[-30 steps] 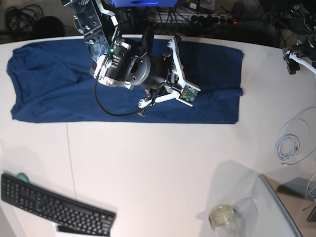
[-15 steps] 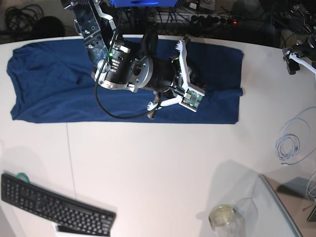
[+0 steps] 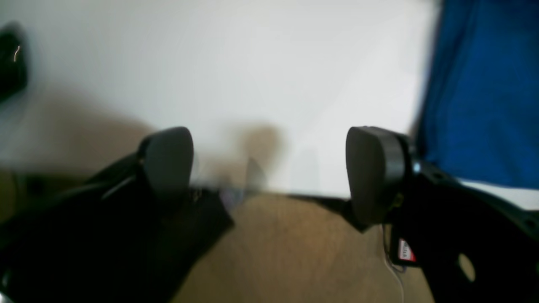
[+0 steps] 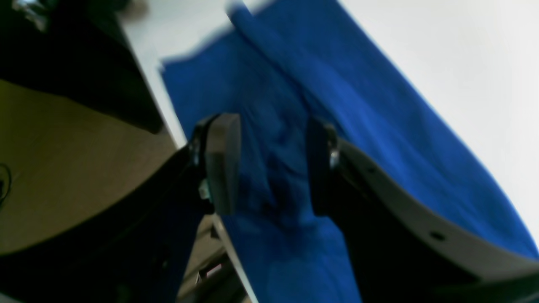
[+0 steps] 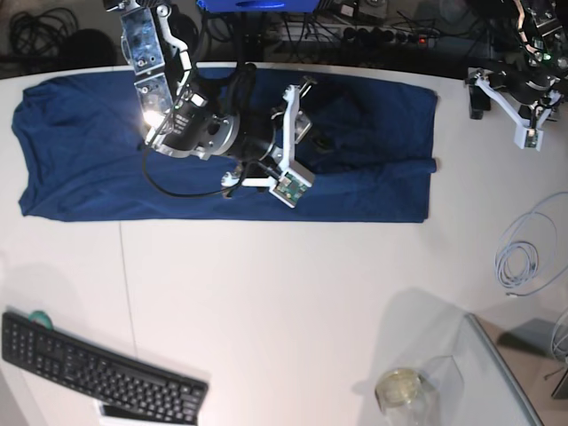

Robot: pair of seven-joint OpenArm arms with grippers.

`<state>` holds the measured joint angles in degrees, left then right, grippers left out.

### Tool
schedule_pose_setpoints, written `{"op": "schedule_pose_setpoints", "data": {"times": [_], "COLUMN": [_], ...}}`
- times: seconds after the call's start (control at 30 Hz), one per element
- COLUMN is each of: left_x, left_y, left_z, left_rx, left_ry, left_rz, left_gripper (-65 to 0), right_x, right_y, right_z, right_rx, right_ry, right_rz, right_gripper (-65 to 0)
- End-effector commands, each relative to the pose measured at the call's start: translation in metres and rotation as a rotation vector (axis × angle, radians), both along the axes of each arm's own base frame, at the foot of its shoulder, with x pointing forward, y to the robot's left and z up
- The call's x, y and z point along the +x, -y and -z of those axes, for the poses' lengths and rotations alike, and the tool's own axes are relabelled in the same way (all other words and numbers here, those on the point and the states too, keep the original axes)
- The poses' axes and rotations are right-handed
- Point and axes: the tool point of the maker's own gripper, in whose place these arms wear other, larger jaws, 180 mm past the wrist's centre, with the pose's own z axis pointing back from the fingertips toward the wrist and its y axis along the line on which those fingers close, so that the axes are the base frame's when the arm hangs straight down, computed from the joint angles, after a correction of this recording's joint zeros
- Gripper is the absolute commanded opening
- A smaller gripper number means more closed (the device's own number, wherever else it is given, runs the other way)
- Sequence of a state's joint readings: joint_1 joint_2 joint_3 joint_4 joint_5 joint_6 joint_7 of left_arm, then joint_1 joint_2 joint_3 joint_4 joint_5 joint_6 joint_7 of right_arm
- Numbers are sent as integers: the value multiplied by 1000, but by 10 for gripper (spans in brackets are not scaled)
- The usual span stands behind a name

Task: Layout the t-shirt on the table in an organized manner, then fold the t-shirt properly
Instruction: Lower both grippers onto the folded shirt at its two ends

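We see the t-shirt (image 5: pixel 373 177) spread flat along the table's (image 5: pixel 293 302) far edge. Our right gripper (image 4: pixel 269 164) hangs over its middle, jaws parted, gripping nothing. Our left gripper (image 3: pixel 269 168) gapes empty beside the shirt's end.

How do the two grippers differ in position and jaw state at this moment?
The right gripper is over the t-shirt, jaws parted with navy cloth between them; the left gripper is beyond the shirt's edge, above the bare table, jaws wider with nothing between. Neither clamps the shirt.
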<state>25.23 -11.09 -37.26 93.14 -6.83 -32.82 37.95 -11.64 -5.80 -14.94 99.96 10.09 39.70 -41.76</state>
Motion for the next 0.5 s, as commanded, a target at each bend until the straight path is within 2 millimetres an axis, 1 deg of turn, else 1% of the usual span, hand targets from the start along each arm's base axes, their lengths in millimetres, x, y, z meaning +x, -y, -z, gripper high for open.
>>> {"op": "schedule_pose_setpoints", "data": {"times": [0.0, 0.03, 0.1, 0.2, 0.27, 0.33, 0.37, 0.47], "left_x": [4, 3, 7, 15, 20, 30, 34, 46], "left_y": [20, 39, 80, 140, 167, 184, 189, 193], "left_z": [0, 4, 6, -2, -3, -3, 1, 16], "left_rx": [-27, -55, -118, -216, -266, -301, -316, -347], "left_ry": [26, 34, 70, 131, 148, 166, 166, 147], "left_rz": [54, 99, 178, 251, 273, 288, 286, 270], "left_gripper": [-110, -110, -110, -110, -110, -110, -110, -110], "right_x": [8, 7, 10, 24, 28, 31, 32, 34], "right_y": [4, 12, 33, 73, 99, 117, 125, 147], "right_z": [-8, -3, 6, 13, 19, 22, 23, 25], "right_rx": [18, 4, -15, -44, -63, -76, -82, -97], "right_ry": [30, 18, -3, -16, -29, -35, -38, -43], "right_rz": [10, 25, 85, 210, 286, 341, 363, 427], "right_gripper": [-401, -401, -402, -402, -401, -401, -401, -401]}}
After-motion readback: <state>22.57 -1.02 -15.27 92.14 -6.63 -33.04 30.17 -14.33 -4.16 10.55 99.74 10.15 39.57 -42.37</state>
